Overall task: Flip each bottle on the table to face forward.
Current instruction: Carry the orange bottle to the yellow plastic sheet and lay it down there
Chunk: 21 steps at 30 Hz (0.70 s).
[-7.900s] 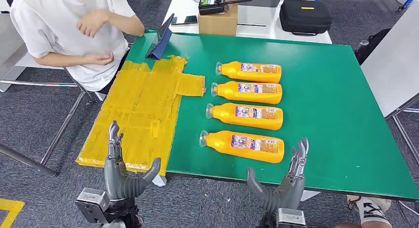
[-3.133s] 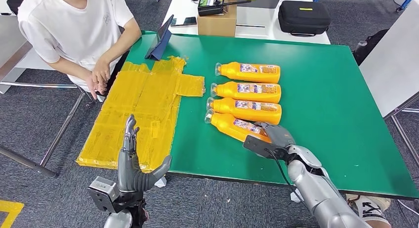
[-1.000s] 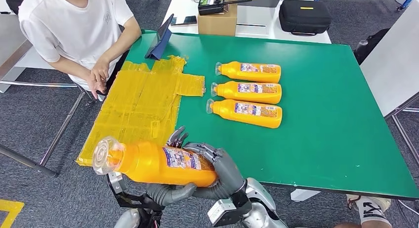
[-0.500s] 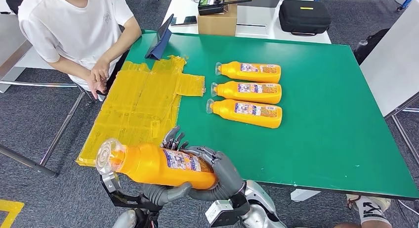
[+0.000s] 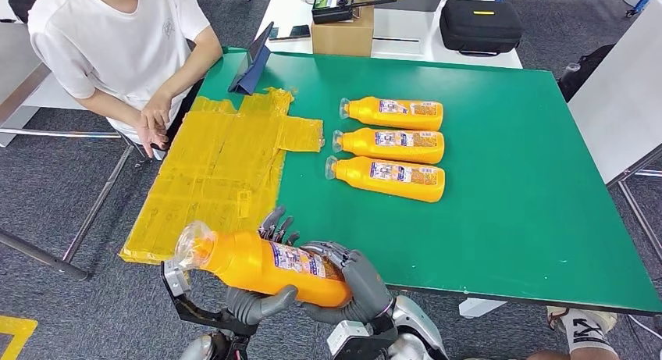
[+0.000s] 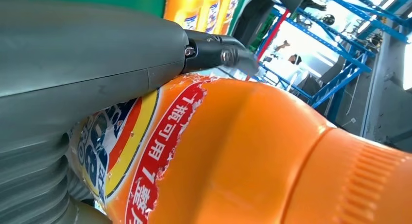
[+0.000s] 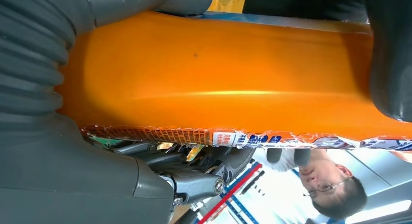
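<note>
Orange bottle (image 5: 265, 265) is lifted off the green table (image 5: 507, 219), lying sideways. Both the left hand (image 5: 258, 297) and right hand (image 5: 355, 278) grasp it.

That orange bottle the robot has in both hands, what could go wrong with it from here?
The orange plastic bottle with the clear cap is held off the green table, past its near edge, between the left hand and the right hand. If either loosens mid-turn, it would likely drop to the floor. Set down carelessly, it might knock the three orange bottles lying in a row.
</note>
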Each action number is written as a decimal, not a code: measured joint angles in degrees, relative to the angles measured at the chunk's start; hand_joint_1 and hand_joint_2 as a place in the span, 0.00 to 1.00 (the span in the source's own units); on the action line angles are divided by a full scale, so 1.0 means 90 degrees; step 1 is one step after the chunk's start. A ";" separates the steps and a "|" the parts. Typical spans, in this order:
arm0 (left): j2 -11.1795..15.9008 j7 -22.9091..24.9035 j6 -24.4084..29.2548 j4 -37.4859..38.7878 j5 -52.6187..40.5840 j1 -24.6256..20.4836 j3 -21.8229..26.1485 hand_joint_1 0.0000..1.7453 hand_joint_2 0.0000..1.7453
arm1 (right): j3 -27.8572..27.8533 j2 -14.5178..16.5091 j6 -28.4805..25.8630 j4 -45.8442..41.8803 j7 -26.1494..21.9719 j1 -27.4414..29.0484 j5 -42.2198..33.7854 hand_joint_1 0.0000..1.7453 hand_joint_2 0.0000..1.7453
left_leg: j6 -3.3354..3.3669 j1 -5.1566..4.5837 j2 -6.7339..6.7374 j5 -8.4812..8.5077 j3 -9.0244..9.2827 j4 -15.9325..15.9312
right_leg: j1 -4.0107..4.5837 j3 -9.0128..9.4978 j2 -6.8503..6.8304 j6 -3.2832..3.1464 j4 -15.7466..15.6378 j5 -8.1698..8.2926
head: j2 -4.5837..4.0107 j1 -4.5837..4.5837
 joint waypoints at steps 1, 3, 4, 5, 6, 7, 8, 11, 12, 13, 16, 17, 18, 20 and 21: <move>0.0000 0.0018 -0.0022 0.0030 0.0032 -0.0001 0.0002 1.00 1.00 | -0.0002 0.0000 -0.0005 0.0013 0.0008 0.0002 0.0017 0.35 1.00 | 0.0000 0.0000 0.0000 0.0000 0.0000 0.0000 | 0.0000 0.0000 0.0000 0.0000 0.0000 0.0000 | 0.0000 0.0001; -0.0001 0.0034 -0.0042 0.0074 0.0061 -0.0013 0.0007 1.00 1.00 | -0.0001 -0.0002 -0.0017 0.0040 0.0014 0.0017 0.0064 0.01 0.50 | 0.0000 0.0000 -0.0001 0.0000 0.0000 0.0000 | 0.0000 0.0001 0.0000 0.0000 0.0000 0.0000 | 0.0000 0.0001; -0.0004 0.0036 -0.0046 0.0090 0.0078 -0.0030 0.0011 1.00 1.00 | 0.0001 -0.0005 -0.0035 0.0054 0.0027 0.0039 0.0089 0.00 0.25 | 0.0000 0.0000 -0.0002 0.0000 0.0000 0.0000 | 0.0000 0.0002 0.0000 0.0000 0.0000 0.0000 | 0.0000 0.0001; -0.0009 0.0038 -0.0050 0.0100 0.0098 -0.0053 0.0018 1.00 1.00 | 0.0002 -0.0009 -0.0058 0.0071 0.0050 0.0073 0.0115 0.00 0.00 | 0.0000 0.0000 -0.0003 0.0000 -0.0001 0.0000 | 0.0000 0.0004 0.0000 0.0000 0.0000 0.0000 | 0.0000 0.0001; -0.0016 0.0041 -0.0056 0.0108 0.0121 -0.0075 0.0028 1.00 1.00 | 0.0003 -0.0012 -0.0098 0.0089 0.0079 0.0117 0.0141 0.00 0.00 | 0.0000 0.0000 -0.0004 0.0000 -0.0002 0.0000 | 0.0000 0.0005 -0.0001 0.0000 0.0001 0.0000 | 0.0000 0.0001; -0.0024 0.0050 -0.0067 0.0111 0.0151 -0.0091 0.0039 1.00 1.00 | 0.0003 -0.0012 -0.0154 0.0105 0.0109 0.0159 0.0171 0.00 0.00 | 0.0000 0.0000 -0.0004 0.0000 -0.0003 0.0000 | 0.0000 0.0005 -0.0001 0.0000 0.0001 0.0000 | 0.0000 0.0001; -0.0033 0.0068 -0.0084 0.0111 0.0191 -0.0099 0.0050 1.00 1.00 | 0.0002 -0.0010 -0.0222 0.0119 0.0130 0.0193 0.0199 0.00 0.00 | 0.0000 0.0000 -0.0003 0.0000 -0.0004 0.0000 | 0.0000 0.0004 -0.0001 0.0000 0.0001 0.0000 | 0.0000 0.0001; -0.0050 0.0151 -0.0151 0.0111 0.0350 -0.0120 0.0068 1.00 1.00 | 0.0000 0.0007 -0.0441 0.0146 0.0139 0.0255 0.0234 0.00 0.00 | 0.0000 0.0000 -0.0003 0.0000 -0.0005 0.0000 | 0.0000 0.0003 0.0000 0.0000 0.0001 0.0000 | 0.0000 0.0001; -0.0052 0.0176 -0.0172 0.0111 0.0399 -0.0128 0.0071 1.00 1.00 | 0.0000 0.0016 -0.0497 0.0154 0.0130 0.0269 0.0234 0.00 0.00 | 0.0000 0.0000 -0.0003 0.0000 -0.0005 0.0000 | 0.0000 0.0003 0.0000 0.0000 0.0001 0.0000 | 0.0000 0.0001; -0.0052 0.0207 -0.0198 0.0111 0.0457 -0.0136 0.0073 1.00 1.00 | -0.0002 0.0028 -0.0552 0.0161 0.0114 0.0281 0.0234 0.00 0.00 | 0.0000 0.0000 -0.0004 0.0000 -0.0005 0.0000 | 0.0000 0.0003 0.0000 0.0000 0.0001 0.0000 | 0.0000 0.0001; -0.0052 0.0301 -0.0301 0.0111 0.0707 -0.0158 0.0064 1.00 1.00 | -0.0044 0.0081 -0.0737 0.0192 0.0061 0.0294 0.0229 0.00 0.00 | 0.0000 0.0000 -0.0003 0.0000 -0.0005 0.0000 | 0.0000 0.0003 0.0000 0.0000 0.0001 0.0000 | -0.0001 0.0001; -0.0051 0.0320 -0.0324 0.0111 0.0774 -0.0164 0.0055 1.00 1.00 | -0.0065 0.0099 -0.0796 0.0206 0.0044 0.0293 0.0229 0.00 0.00 | 0.0000 0.0000 -0.0003 0.0000 -0.0005 0.0000 | 0.0000 0.0004 0.0000 0.0000 0.0001 0.0000 | -0.0001 0.0001; -0.0051 0.0330 -0.0334 0.0109 0.0822 -0.0168 0.0043 1.00 1.00 | -0.0085 0.0118 -0.0858 0.0222 0.0021 0.0292 0.0231 0.00 0.00 | 0.0000 0.0000 -0.0003 0.0001 -0.0004 0.0000 | 0.0000 0.0004 0.0000 0.0000 0.0001 0.0000 | -0.0001 0.0001; -0.0051 0.0338 -0.0292 0.0101 0.0861 -0.0176 0.0028 1.00 1.00 | -0.0122 0.0149 -0.0976 0.0253 -0.0034 0.0293 0.0236 0.00 0.00 | 0.0000 0.0000 -0.0004 0.0001 -0.0004 0.0000 | 0.0000 0.0004 0.0000 0.0000 0.0001 0.0000 | 0.0000 0.0002; -0.0051 0.0330 -0.0217 0.0089 0.0828 -0.0181 0.0027 1.00 1.00 | -0.0136 0.0162 -0.1031 0.0265 -0.0060 0.0296 0.0244 0.00 0.00 | 0.0000 0.0000 -0.0004 0.0001 -0.0004 0.0000 | 0.0000 0.0004 0.0000 0.0000 0.0002 0.0000 | 0.0000 0.0001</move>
